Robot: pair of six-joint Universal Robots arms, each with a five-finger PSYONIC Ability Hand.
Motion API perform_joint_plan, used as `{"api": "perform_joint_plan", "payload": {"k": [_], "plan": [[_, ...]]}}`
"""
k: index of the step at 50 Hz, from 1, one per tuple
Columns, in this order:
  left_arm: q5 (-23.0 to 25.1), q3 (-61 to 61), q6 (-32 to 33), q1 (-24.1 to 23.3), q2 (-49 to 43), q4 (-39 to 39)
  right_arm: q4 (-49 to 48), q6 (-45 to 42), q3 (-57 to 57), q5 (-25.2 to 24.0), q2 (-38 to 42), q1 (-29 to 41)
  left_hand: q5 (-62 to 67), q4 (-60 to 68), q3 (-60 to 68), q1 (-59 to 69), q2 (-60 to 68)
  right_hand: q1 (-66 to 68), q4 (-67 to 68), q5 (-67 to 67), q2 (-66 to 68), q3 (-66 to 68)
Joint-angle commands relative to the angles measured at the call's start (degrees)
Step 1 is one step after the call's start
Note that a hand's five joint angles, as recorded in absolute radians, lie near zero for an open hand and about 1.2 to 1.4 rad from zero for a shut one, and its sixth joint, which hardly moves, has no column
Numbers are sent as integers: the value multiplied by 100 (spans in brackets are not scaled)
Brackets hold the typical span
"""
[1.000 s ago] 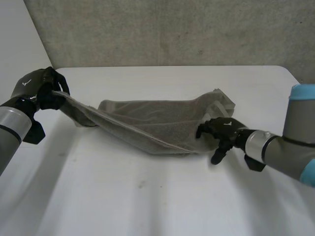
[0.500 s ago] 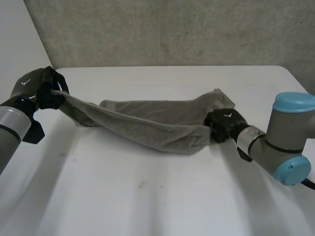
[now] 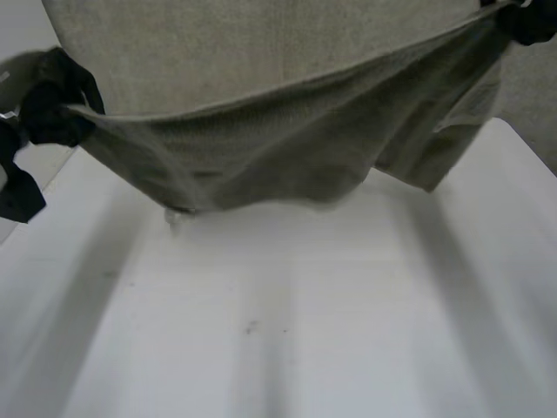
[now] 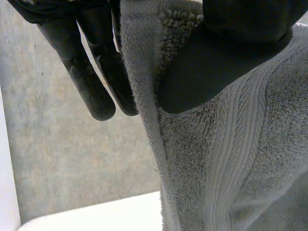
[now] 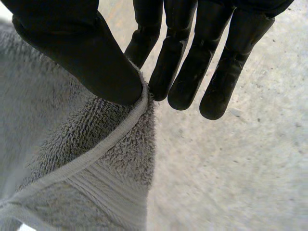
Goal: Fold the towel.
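Towel [image 3: 287,148] hangs stretched, its long axis running from left robot hand [image 3: 52,109] to right robot hand [image 3: 526,22], each pinching an upper corner over the bench [image 3: 287,331].

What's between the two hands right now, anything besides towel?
Only the towel: in the head view it spans from the left hand to the right hand, sagging over the table.

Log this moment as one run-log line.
state: towel held up, spread | left robot hand: pinching one top corner | right robot hand: pinching other top corner
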Motion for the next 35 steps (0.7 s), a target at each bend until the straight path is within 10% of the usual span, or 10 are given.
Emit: {"api": "perform_joint_plan", "payload": {"k": [1,19,27,35], "plan": [[-13,668,7,14,138,-903,1453,-1193,-508,73,232,122,1118,1024,1026,1282,1016,36,1026,1074,1049,1043],[-75,2787,77,-575,-2974,-947,835,-2232,-1437,1224,3229,562,1118,1024,1026,1282,1016,36,1026,1074,1049,1043],[-462,5705,-2,-724,-3958,-534,-2169,-1425,-1722,1295,2969,650,1118,1024,1026,1282,1016,36,1026,1074,1049,1043],[-602,6461,-336,-874,-3932,-156,-2694,-1054,-818,770,2081,641,1118,1024,1026,1282,1016,36,1026,1074,1049,1043]]}}
